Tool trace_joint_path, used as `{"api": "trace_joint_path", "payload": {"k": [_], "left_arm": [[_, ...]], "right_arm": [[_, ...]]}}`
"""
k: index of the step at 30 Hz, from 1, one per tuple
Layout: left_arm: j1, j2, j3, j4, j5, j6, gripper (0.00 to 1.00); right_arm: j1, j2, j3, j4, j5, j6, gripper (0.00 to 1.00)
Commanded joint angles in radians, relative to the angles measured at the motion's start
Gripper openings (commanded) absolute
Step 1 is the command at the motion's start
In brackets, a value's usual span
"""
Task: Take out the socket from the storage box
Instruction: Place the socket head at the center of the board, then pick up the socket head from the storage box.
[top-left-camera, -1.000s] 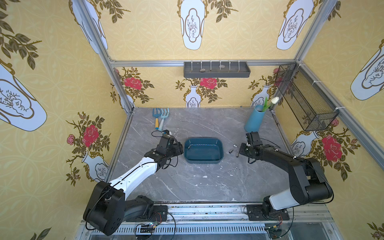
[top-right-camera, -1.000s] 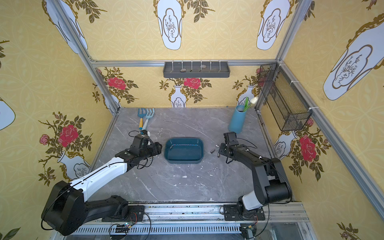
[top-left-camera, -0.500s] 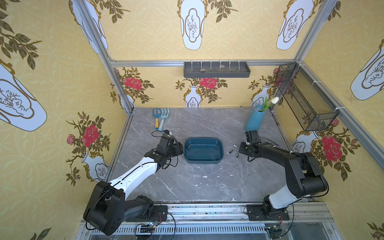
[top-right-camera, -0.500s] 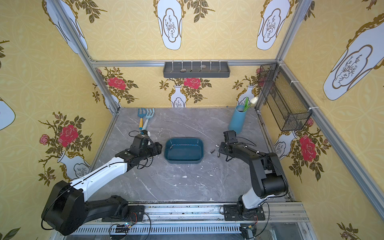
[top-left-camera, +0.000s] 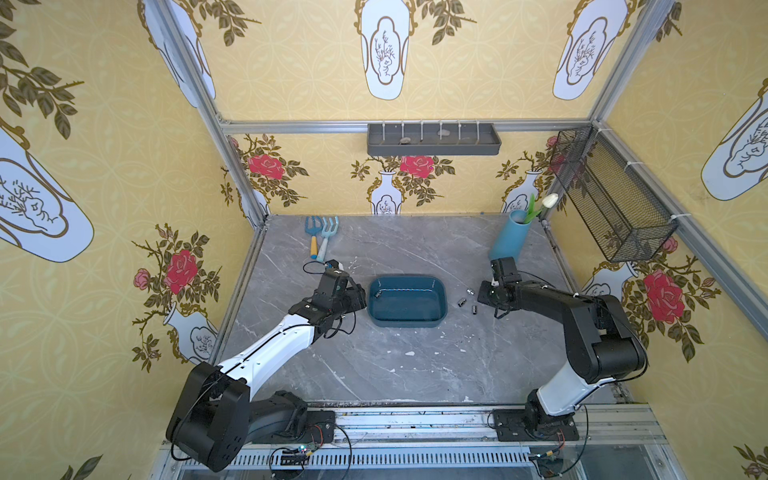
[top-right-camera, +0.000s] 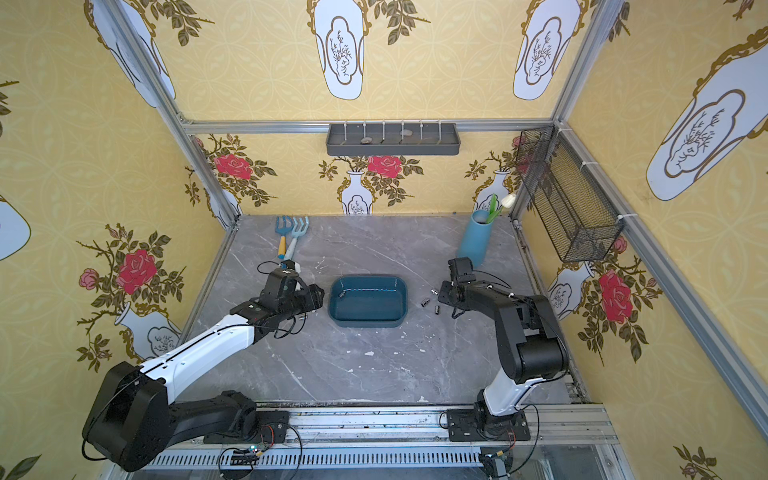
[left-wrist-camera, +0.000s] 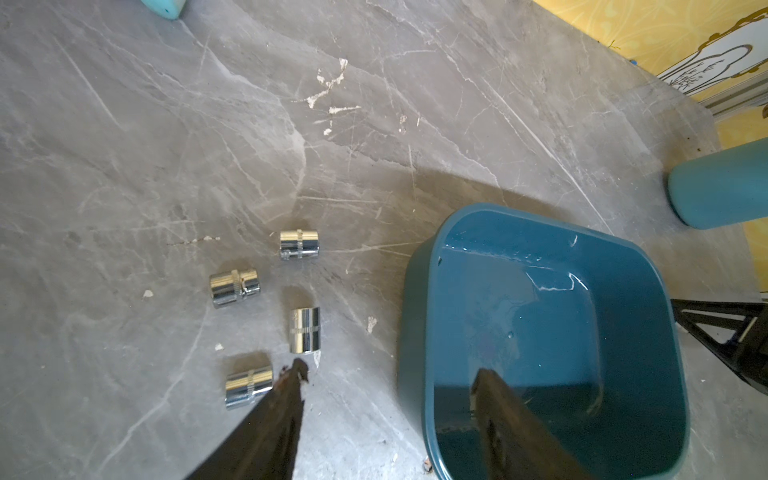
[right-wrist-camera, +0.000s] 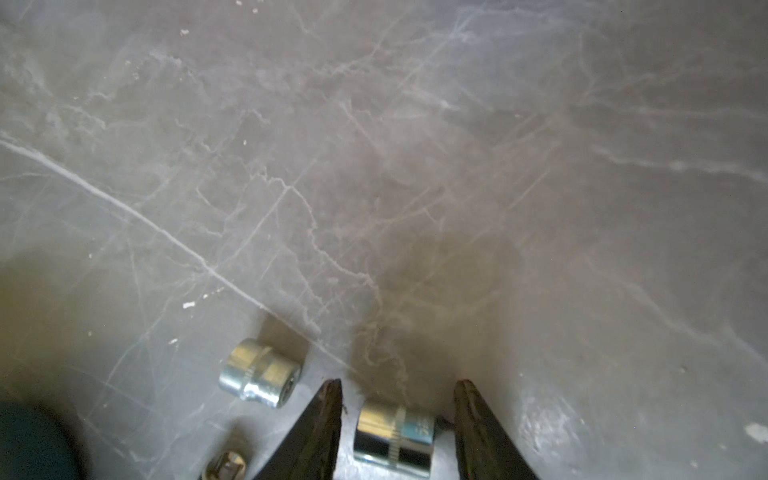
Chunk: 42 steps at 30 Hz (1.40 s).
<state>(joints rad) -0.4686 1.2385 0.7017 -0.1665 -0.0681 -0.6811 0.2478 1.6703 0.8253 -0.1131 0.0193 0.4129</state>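
Right jaws: apart, low over the worktop (right-wrist-camera: 415, 166). The black tapered fingertips (right-wrist-camera: 328, 403) stand either side of one socket (right-wrist-camera: 395, 434) with a sliver of gap on each side, so nothing is clamped.
Left jaws: apart and empty. One fingertip (left-wrist-camera: 484, 386) hangs over the storage box (left-wrist-camera: 540, 332) and its partner over the worktop, so they straddle the box wall, probably placed to reach in or to steady the box.
Socket between right jaws: lies on its side on the worktop, outside the box, with its two ends turned toward the fingertips.
Neighbour sockets: one (right-wrist-camera: 259, 372) lies near it and another (right-wrist-camera: 226, 465) shows at the picture's edge.
Left-side sockets: four in a loose cluster just beside the box, the nearest (left-wrist-camera: 248, 386) close by a fingertip. They look sorted to each arm's own side.
Make of sockets: short chromed steel cylinders, mirror-bright, with a fine knurled band round the waist. They would likely roll or slip if pinched off-centre.
Box: glossy dark teal plastic, shallow, with rounded corners, sitting between the arms in a top view (top-left-camera: 409, 305). A socket lies in it by the left wall.
Worktop surface: a hard, flat, grey marble-look slab with pale veins.
Progress: probably almost done.
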Motion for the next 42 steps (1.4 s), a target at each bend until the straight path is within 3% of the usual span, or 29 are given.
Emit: {"api": "trace_joint_path", "payload": {"k": [1,25,42], "left_arm": [[0.001,-0.002,-0.008,0.014,0.000,0.002,0.70],[0.001,0.000,0.001,0.012,0.008,0.005,0.70],[0.001,0.008,0.082,-0.024,0.037,0.060,0.70]], "right_arm": [[0.001,0.018,0.013,0.012,-0.019,-0.015,0.48],[-0.003,0.034,0.049,-0.018,-0.022,-0.040,0.48],[-0.032,-0.053,0.075,-0.074,-0.010,-0.052,0.50]]}}
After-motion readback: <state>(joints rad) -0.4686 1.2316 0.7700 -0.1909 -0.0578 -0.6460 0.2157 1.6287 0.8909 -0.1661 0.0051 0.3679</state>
